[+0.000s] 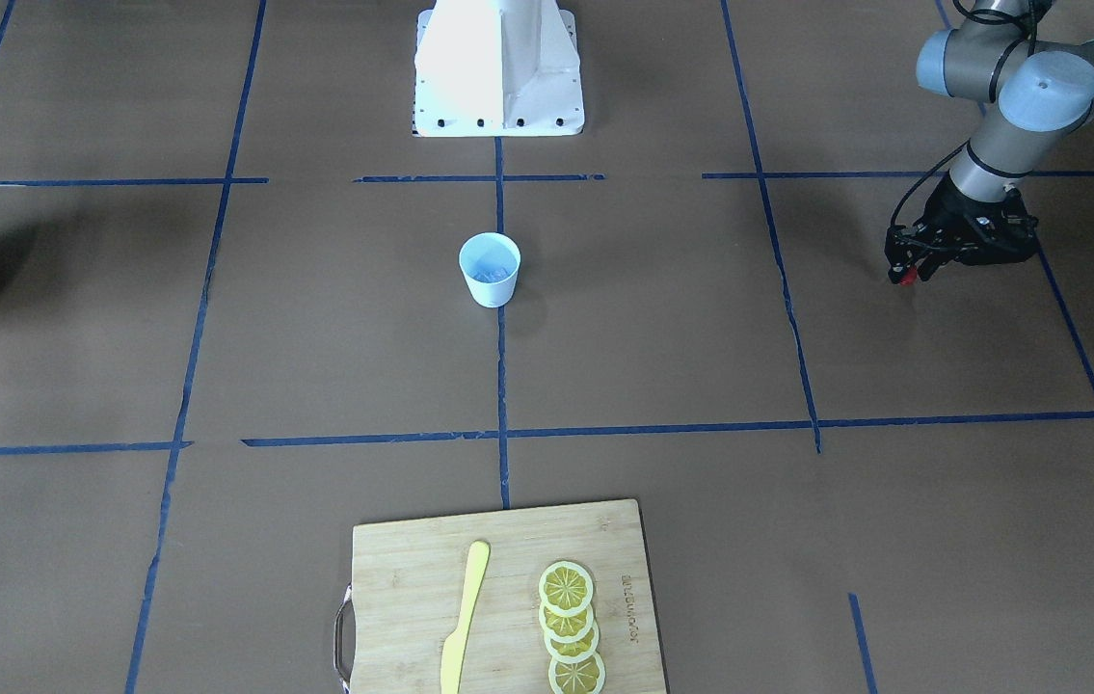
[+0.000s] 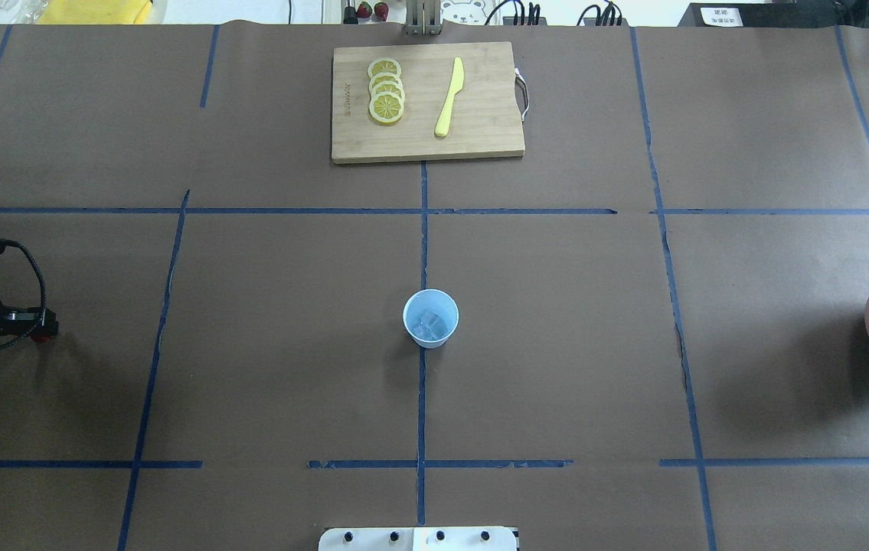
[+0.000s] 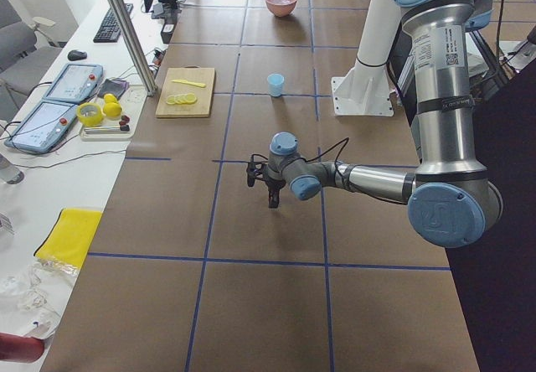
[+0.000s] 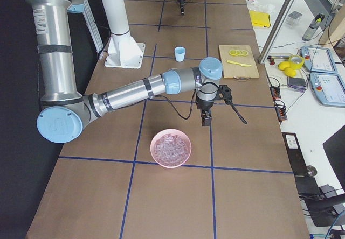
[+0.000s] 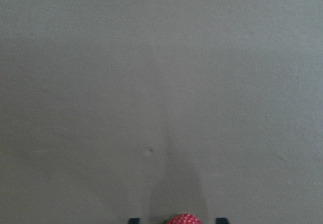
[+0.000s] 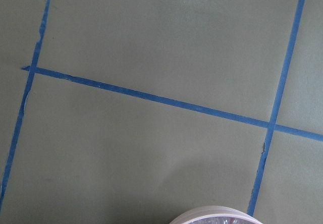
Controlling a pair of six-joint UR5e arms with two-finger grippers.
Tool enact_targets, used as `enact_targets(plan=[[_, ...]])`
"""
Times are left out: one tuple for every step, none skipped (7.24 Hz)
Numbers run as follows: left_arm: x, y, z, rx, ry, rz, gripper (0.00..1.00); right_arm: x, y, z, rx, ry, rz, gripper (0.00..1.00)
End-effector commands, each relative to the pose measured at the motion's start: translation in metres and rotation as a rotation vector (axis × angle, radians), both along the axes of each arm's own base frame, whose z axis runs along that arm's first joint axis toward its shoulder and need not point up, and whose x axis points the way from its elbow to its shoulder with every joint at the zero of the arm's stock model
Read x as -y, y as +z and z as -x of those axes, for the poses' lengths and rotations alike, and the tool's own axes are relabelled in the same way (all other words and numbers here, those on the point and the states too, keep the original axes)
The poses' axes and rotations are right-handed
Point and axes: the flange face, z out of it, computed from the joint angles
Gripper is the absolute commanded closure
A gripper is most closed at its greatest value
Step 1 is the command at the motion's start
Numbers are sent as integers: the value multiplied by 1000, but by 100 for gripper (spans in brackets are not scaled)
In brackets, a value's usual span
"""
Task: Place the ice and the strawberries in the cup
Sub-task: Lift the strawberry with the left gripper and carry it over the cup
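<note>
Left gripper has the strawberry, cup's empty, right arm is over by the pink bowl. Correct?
One thing is wrong: the cup is not empty. The overhead exterior view shows ice cubes inside it. The rest stands: the left gripper holds the strawberry, and the right arm is by the pink bowl.

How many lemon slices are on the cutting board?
4 lemon slices, overlapping in one row on the cutting board, beside the yellow knife; another could hide beneath the overlap.
</note>
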Motion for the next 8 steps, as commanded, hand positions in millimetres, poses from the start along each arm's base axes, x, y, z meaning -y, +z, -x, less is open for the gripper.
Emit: enact_targets(plan=[[0, -13, 4, -18, -2, -8, 96, 0, -1, 0, 0, -1, -5, 0], [-8, -37, 10, -55, 17, -10, 98, 0, -1, -1, 0, 0, -5, 0], [-1, -66, 21, -72, 14, 24, 99, 0, 0, -1, 0, -1, -3, 0], [3, -94, 20, -43, 6, 52, 99, 0, 1, -1, 0, -1, -1, 0], [16, -136, 10, -45, 0, 51, 99, -1, 1, -1, 0, -2, -2, 0], [30, -182, -3, -37, -2, 60, 99, -4, 5, -2, -3, 1, 6, 0], [46, -225, -22, -47, -43, 100, 99, -5, 11, -2, -8, 1, 19, 0], [55, -278, -48, -63, -62, 136, 98, -4, 13, -4, -9, 5, 21, 0]])
